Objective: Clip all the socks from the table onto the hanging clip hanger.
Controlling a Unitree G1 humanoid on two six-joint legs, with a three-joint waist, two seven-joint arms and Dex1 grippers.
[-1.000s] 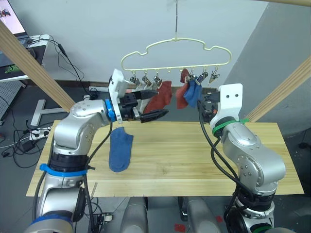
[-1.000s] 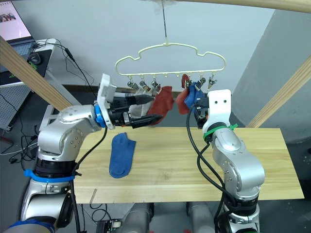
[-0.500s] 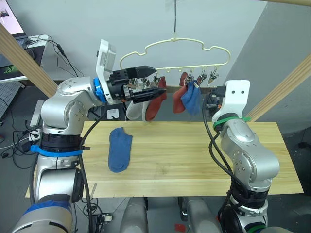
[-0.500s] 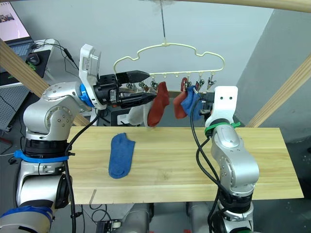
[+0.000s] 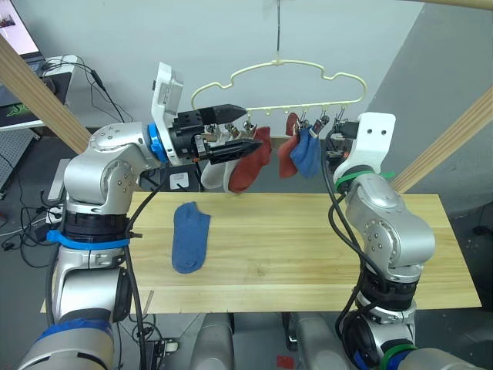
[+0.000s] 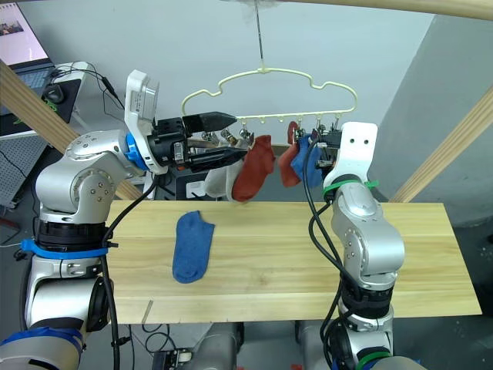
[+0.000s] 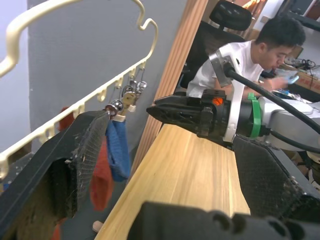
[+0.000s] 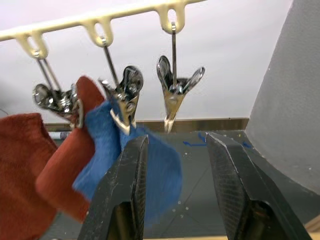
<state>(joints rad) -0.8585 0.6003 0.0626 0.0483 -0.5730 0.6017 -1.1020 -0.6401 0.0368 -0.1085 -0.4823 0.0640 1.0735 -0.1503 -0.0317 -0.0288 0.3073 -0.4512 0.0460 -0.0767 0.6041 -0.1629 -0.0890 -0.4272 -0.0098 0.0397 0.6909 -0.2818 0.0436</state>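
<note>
- At the left of the frame, the left pincer (image 5: 245,128) is raised to the level of the clips, its two black fingers spread, one above the other, pointing toward the middle of the hanger row.
- Just behind and below those fingers hangs a light grey sock (image 5: 212,174), with a rust-red sock (image 5: 248,164) beside it; both dangle from clips at the left end of the row.
- Lower left of centre, one blue sock (image 5: 189,235) lies flat on the desk (image 5: 308,247), well apart from both arms.
- At upper centre, the cream clip hanger (image 5: 279,81) hangs by its hook, its cloud-shaped outline above a row of small metal clips.
- Right of centre, a second rust-red sock (image 5: 288,154) and a second blue sock (image 5: 306,153) hang touching each other from neighbouring clips.
- At the right, the right pincer (image 8: 175,150) is held up just beside that blue sock, its fingers spread and holding nothing, below a bare metal clip (image 8: 172,92).
- In the left wrist view, a person (image 7: 250,55) sits beyond the desk.
</note>
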